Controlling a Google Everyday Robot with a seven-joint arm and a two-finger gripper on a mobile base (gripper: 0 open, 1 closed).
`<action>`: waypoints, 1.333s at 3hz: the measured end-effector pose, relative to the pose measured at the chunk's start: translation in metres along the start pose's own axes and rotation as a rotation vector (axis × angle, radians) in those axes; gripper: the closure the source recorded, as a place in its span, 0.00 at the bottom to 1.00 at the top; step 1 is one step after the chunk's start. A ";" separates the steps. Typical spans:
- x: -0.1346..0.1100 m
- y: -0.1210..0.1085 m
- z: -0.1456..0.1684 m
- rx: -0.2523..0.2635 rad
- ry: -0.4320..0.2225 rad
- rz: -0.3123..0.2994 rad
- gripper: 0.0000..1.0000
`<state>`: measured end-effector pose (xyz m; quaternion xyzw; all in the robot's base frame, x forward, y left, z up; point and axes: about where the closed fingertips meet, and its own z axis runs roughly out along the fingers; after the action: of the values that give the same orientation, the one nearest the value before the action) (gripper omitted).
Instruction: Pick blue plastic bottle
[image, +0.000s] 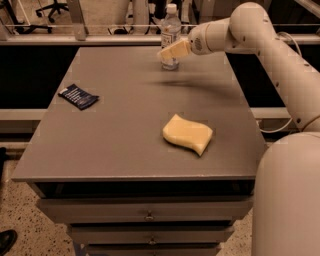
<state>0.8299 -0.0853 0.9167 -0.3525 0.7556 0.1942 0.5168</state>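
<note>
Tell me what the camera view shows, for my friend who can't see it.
The white robot's gripper is at a small clear water bottle with a white cap, standing at the far edge of a grey table. A yellow sponge lies nearer the front, and a flat dark-blue packet lies on the left.

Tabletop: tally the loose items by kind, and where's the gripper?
blue plastic bottle: 1
yellow sponge: 1
dark-blue packet: 1
Total: 3
The gripper is in front of the bottle's lower half in this view.
</note>
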 end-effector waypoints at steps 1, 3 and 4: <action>-0.002 0.009 0.025 -0.032 -0.052 0.045 0.05; -0.018 0.019 0.031 -0.053 -0.137 0.033 0.52; -0.025 0.021 0.025 -0.062 -0.155 0.017 0.75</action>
<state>0.8355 -0.0463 0.9284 -0.3458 0.7098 0.2489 0.5609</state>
